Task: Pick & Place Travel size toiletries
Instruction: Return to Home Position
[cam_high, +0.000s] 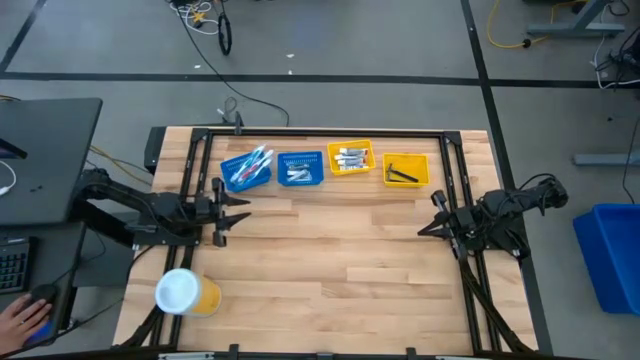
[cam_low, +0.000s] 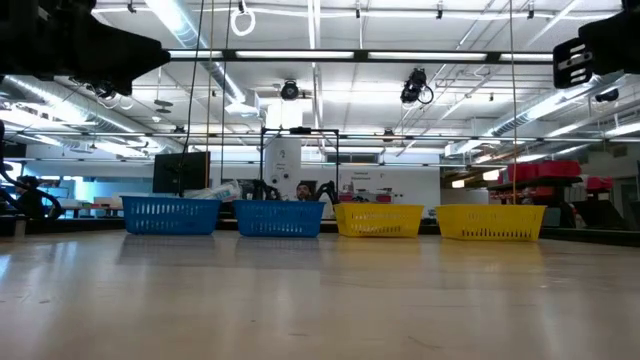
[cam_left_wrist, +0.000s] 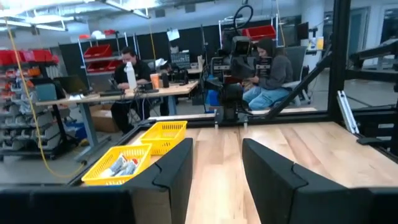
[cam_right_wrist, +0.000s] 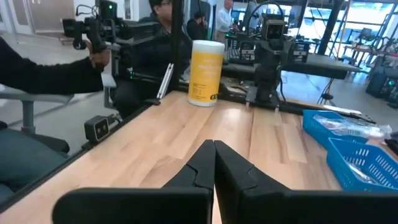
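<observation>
Toiletries (cam_high: 250, 166) lie sorted in the four trays (cam_high: 300, 155) along the desk's (cam_high: 340, 260) far edge. Homing looks in hand: left tool (cam_left_wrist: 216, 152) is partly open, right tool (cam_right_wrist: 214, 149) is pinched closed, each at its own side; next, only parking.

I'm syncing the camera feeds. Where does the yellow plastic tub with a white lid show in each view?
High view: yellow plastic tub with a white lid, lower left, near the wooden table's edge.
Low view: not in it.
Left wrist view: not in it.
Right wrist view: standing upright at the table's far end.
Shared landmark: the blue mesh trays, seen in high, low and right wrist views.
</observation>
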